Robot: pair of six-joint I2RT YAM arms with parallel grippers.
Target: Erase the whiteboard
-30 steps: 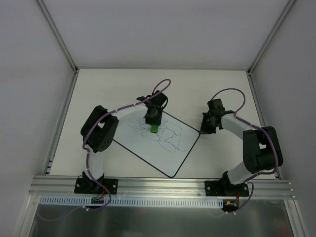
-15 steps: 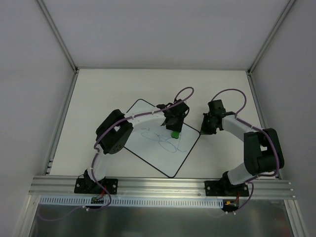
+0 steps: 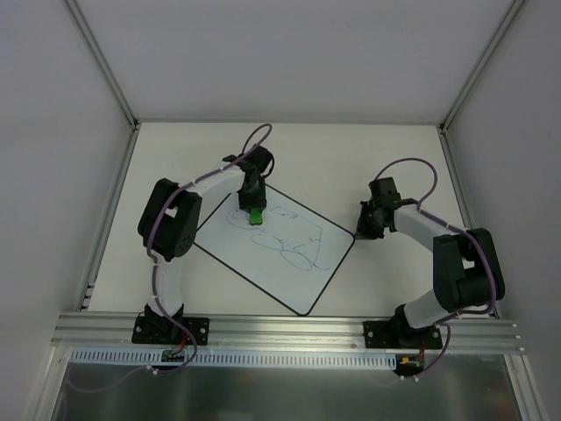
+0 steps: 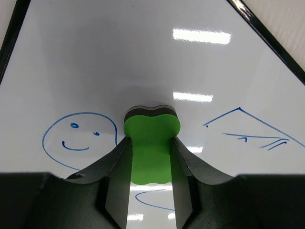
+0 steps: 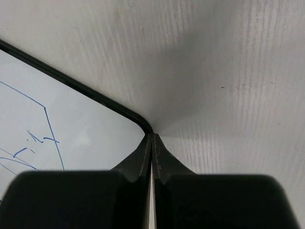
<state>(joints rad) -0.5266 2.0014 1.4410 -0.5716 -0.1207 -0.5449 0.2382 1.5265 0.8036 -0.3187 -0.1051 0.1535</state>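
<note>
Work surface: the whiteboard (image 3: 294, 263) lies flat on the pale table (image 3: 394, 158) at the centre of the top view. It is turned diamond-wise, with one corner pointing to the lower centre of the frame and another to the right.

Tool: the left gripper (image 3: 254, 209) stands over the upper left part of the board, close to its upper left edge. Its jaws are clamped narrowly on a green eraser (image 4: 151, 148). In the left wrist view the eraser sits upright between the two black fingers (image 4: 116, 171) at the lower centre of the frame. Its dark bottom layer appears to rest on the white surface.

Position of board relative to tool: the board fills nearly all of the left wrist view behind and around the eraser, and its black edge shows at the upper left and upper right corners of that frame.

Markings: all are thin blue pen lines. A smiley face (image 4: 78, 140) lies just left of the eraser, angular lines (image 4: 248, 126) lie to its right, and a curved stroke passes beneath it. In the top view, loops (image 3: 298, 250) cover the middle of the board. None of the marks reads as letters or words.

Second arm: the right gripper (image 5: 151, 139) has its jaws pressed together with nothing between them. Its tip sits at the board's rounded right corner, on or just beside the black edge; I cannot tell which.
</note>
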